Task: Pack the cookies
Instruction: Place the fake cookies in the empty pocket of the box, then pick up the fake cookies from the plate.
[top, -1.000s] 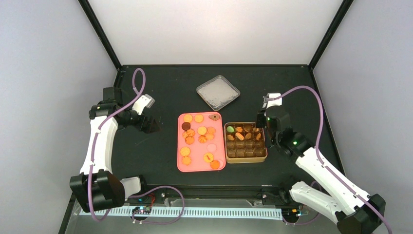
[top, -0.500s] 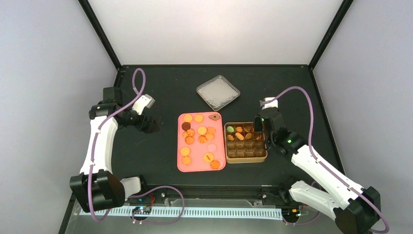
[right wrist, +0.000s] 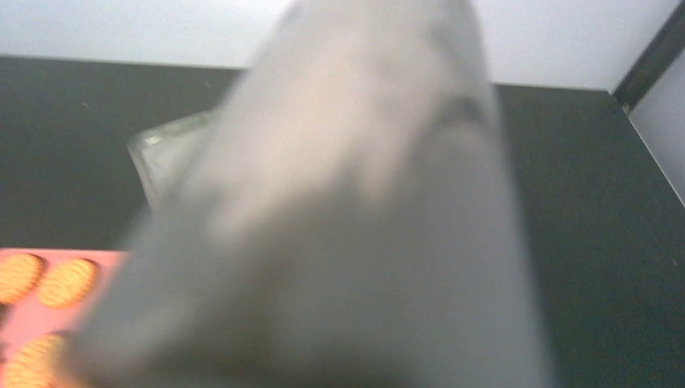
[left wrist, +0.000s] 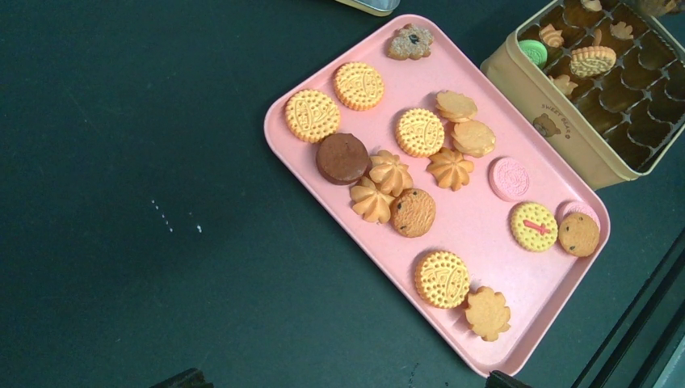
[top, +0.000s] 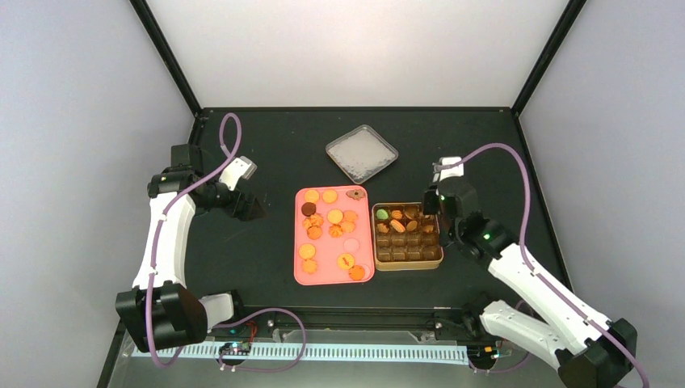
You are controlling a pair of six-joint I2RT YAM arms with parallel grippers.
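Observation:
The cookies (top: 331, 218) lie on a pink tray (top: 329, 250), mostly golden, with one dark brown one (left wrist: 342, 158) and a pale pink one (left wrist: 510, 178). A few more sit in the far cells of the beige tin (top: 408, 265), among them a green one (left wrist: 533, 51). My left gripper (left wrist: 343, 380) is open over the bare mat left of the tray (left wrist: 476, 234). My right gripper (top: 432, 202) hovers at the tin's far right corner. My own gripper finger, blurred and grey, fills much of the right wrist view.
A shallow silver dish (top: 361, 153) lies behind the tray, near the back of the black table. The tin's wall (left wrist: 565, 137) stands right beside the tray. Black frame posts rise at both back corners.
The right gripper dipped toward the tin's far right corner, then drew back slightly up and right. The left arm, tray and cookies have not moved.

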